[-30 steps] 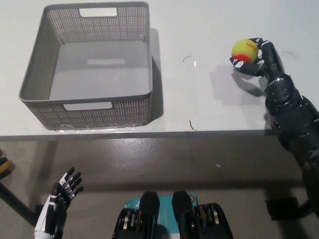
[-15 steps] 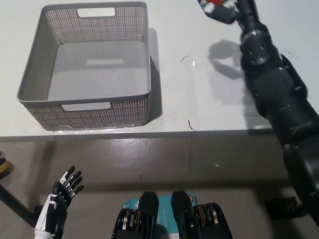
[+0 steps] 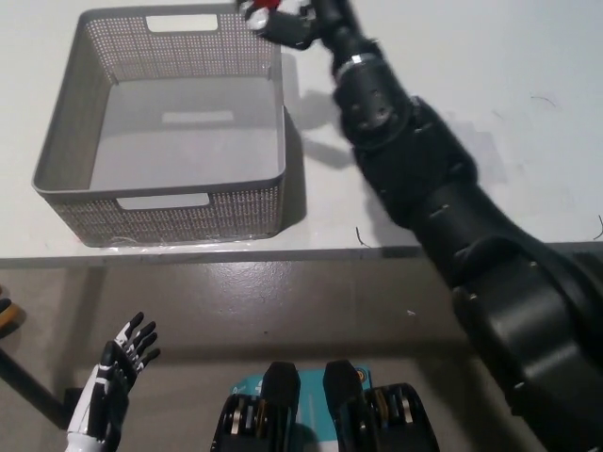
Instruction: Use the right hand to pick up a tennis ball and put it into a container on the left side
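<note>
At the top edge of the frame, the black right hand is grasping the tennis ball, of which only a sliver of red is showing, just over the far right corner of the grey mesh container in the upper left. The white table is bearing the container. The white left hand is resting at the lower left, fingers spread and holding nothing.

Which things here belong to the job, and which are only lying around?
Belong to the job:
- right hand, at the basket's far right corner
- tennis ball, held in that hand, mostly cut off by the picture's top edge
- grey basket, nothing inside

Only lying around:
- left hand, resting low, fingers apart
- white table
</note>
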You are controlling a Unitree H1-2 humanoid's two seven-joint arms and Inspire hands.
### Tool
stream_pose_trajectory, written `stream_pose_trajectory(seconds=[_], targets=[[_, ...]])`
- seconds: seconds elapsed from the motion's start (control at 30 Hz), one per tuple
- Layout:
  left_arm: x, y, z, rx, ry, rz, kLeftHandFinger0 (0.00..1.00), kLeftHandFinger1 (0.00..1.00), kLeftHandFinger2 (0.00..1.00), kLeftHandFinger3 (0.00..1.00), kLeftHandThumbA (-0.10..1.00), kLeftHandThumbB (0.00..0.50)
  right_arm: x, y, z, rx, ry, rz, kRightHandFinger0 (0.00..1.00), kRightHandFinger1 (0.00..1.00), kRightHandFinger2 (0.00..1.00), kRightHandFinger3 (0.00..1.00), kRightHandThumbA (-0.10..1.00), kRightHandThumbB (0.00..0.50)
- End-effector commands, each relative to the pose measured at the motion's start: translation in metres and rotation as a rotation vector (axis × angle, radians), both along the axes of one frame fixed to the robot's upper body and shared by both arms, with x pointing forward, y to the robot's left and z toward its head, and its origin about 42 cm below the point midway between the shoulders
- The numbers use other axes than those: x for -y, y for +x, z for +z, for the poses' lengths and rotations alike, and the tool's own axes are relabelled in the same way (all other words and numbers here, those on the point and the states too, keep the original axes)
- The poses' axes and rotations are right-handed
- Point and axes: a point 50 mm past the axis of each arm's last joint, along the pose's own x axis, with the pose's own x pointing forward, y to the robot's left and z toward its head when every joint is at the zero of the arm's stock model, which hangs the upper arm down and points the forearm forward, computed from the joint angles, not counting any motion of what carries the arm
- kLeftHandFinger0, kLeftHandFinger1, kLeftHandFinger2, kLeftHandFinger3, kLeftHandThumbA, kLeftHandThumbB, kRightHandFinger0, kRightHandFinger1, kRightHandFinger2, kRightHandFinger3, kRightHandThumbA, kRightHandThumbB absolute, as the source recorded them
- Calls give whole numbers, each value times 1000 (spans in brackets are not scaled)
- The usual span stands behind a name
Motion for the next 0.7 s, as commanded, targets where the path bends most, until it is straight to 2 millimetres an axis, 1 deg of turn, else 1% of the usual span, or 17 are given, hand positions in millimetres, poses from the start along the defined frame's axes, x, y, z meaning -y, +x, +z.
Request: stream_pose_trajectory(seconds=[0.0, 0.03, 0.07, 0.1, 0.2, 0.23, 0.27, 0.37, 0.4, 0.47, 0.5, 0.53, 0.57, 0.6, 0.63, 0.67], targets=[[-6, 5, 10, 34, 37, -25, 1000, 1000, 1000, 1000, 1000, 221, -42, -15, 47, 168, -39, 112, 0, 372, 738, 842, -100, 116], [-5, 5, 10, 29, 29, -28, 1000, 1000, 1000, 1000, 1000, 218, -50, -17, 44, 144, -35, 121, 0, 383, 745, 845, -100, 122], [-6, 5, 11, 38, 50, -29, 1000, 1000, 1000, 1000, 1000, 206, -57, -20, 41, 119, -30, 138, 0, 393, 756, 846, -100, 118], [-6, 6, 12, 43, 60, -31, 1000, 1000, 1000, 1000, 1000, 202, -60, -21, 38, 107, -36, 138, 0, 389, 770, 850, -100, 118], [-6, 6, 12, 40, 66, -33, 1000, 1000, 1000, 1000, 1000, 216, -74, -26, 26, 71, -88, 139, 0, 362, 771, 812, -100, 128], [-6, 7, 12, 41, 67, -34, 1000, 1000, 1000, 1000, 1000, 217, -75, -27, 23, 61, -95, 145, 0, 356, 768, 815, -100, 121], [-6, 7, 12, 42, 66, -35, 1000, 1000, 1000, 1000, 1000, 223, -75, -27, 20, 59, -99, 152, 0, 357, 768, 831, -100, 127], [-6, 8, 14, 47, 74, -44, 1000, 1000, 1000, 1000, 1000, 208, -78, -28, 10, 34, -127, 161, 0, 366, 758, 839, -100, 130], [-5, 9, 14, 48, 77, -47, 1000, 1000, 1000, 1000, 1000, 209, -78, -28, 9, 21, -136, 157, 0, 379, 765, 851, -100, 123], [-6, 9, 15, 50, 72, -49, 1000, 1000, 1000, 1000, 1000, 219, -78, -29, 6, 21, -139, 159, 0, 398, 801, 904, -100, 139], [-6, 9, 15, 51, 65, -48, 1000, 1000, 1000, 1000, 1000, 236, -78, -29, 4, 14, -143, 152, 3, 410, 821, 928, -100, 144], [-5, 9, 14, 53, 59, -44, 1000, 1000, 1000, 1000, 1000, 240, -78, -28, 1, 6, -152, 140, 18, 435, 850, 949, -100, 150], [-5, 10, 15, 54, 57, -47, 1000, 1000, 1000, 1000, 1000, 243, -77, -28, 1, 3, -157, 137, 68, 487, 895, 977, -100, 165], [-5, 12, 17, 54, 55, -51, 1000, 1000, 1000, 1000, 1000, 243, -76, -27, 2, 1, -162, 134, 73, 490, 870, 918, -100, 164], [-4, 14, 18, 56, 55, -51, 1000, 1000, 1000, 1000, 1000, 242, -74, -25, 3, 0, -168, 137, 141, 548, 889, 892, -100, 184], [-3, 11, 18, 50, 58, -59, 1000, 1000, 1000, 1000, 1000, 242, -72, -24, 0, -18, -197, 129, 158, 538, 807, 782, -100, 197]])
